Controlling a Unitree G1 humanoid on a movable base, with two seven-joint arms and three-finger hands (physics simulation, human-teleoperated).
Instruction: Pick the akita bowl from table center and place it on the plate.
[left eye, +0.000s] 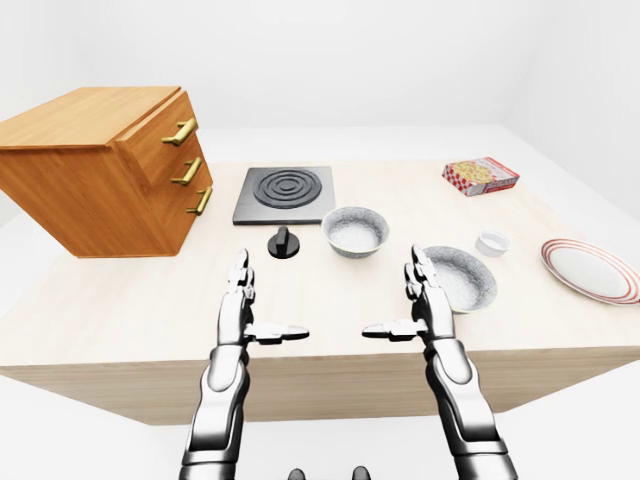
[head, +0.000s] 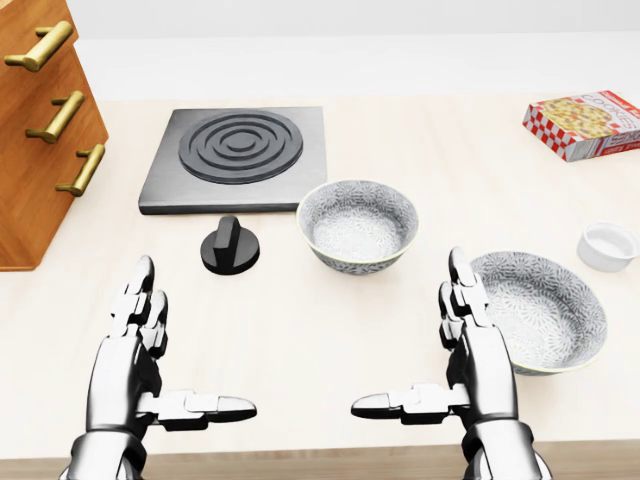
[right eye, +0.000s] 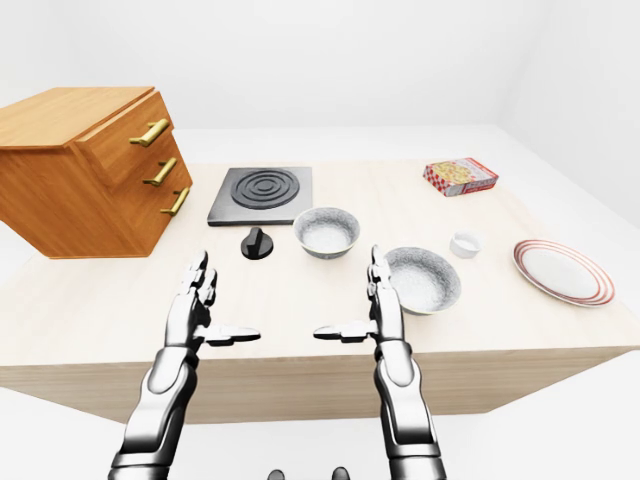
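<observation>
A grey patterned akita bowl (head: 358, 222) stands upright at the table's middle, just right of a black knob. A second, wider patterned bowl (head: 541, 312) sits lower right of it, close beside my right hand. The white plate with red rim rings (left eye: 592, 270) lies at the table's far right. My left hand (head: 192, 342) and right hand (head: 408, 336) hover over the near table edge, both open and empty, fingers pointing up the view and thumbs turned toward each other. The akita bowl is above and between them, untouched.
A wooden drawer cabinet (left eye: 100, 165) with brass handles fills the table's left. A dark burner plate (head: 235, 155) lies above the black knob (head: 230, 247). A small white ramekin (head: 608, 246) and a red-checked box (head: 585, 122) sit toward the right.
</observation>
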